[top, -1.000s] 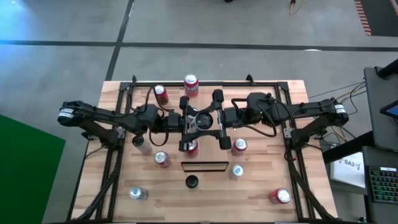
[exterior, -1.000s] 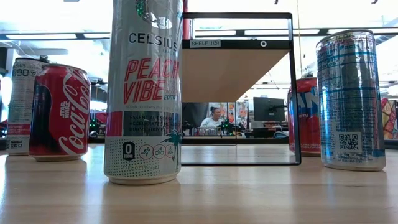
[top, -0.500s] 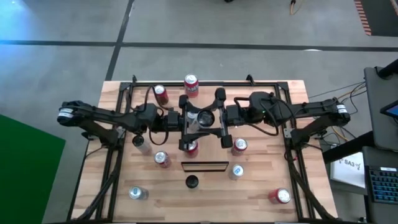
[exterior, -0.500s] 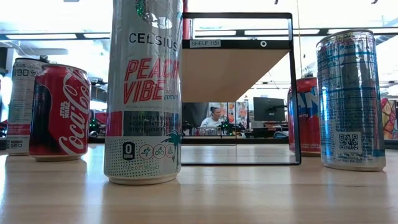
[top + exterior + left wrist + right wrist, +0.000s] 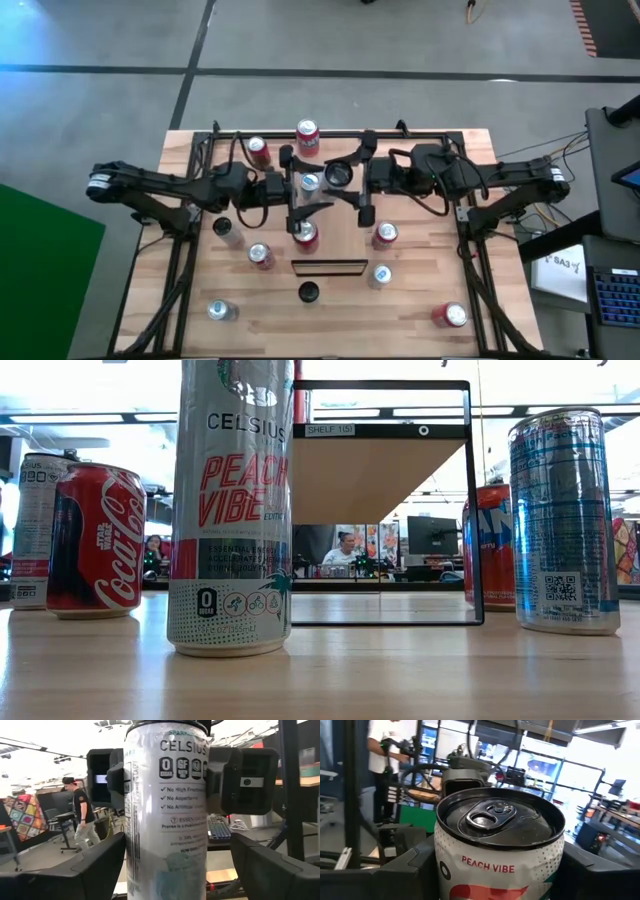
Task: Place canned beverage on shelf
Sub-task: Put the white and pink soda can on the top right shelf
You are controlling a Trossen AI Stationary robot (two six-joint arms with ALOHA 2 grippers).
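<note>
Chg. log, last sec.:
- Both arms: I see them shifted toward far edge of surface, off the spot above red can (image 5: pixel 305 236); that can's top is now uncovered.
- Celsius can (image 5: pixel 310 183): silver top newly exposed from above, betw. the two tools.
- L tool (image 5: pixel 172 870): fingers have spread, gaps either side of can.
- R tool (image 5: pixel 497 870): moved w/ can, pads clamped on it.
- Bkgd, low view: person (image 5: pixel 155 547) newly visible.

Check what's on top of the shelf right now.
A row of cans shows on the left side of the shelf in the high view. The low view sees its board from below, so the top face is hidden, and a tall Celsius can covers its left edge.
</note>
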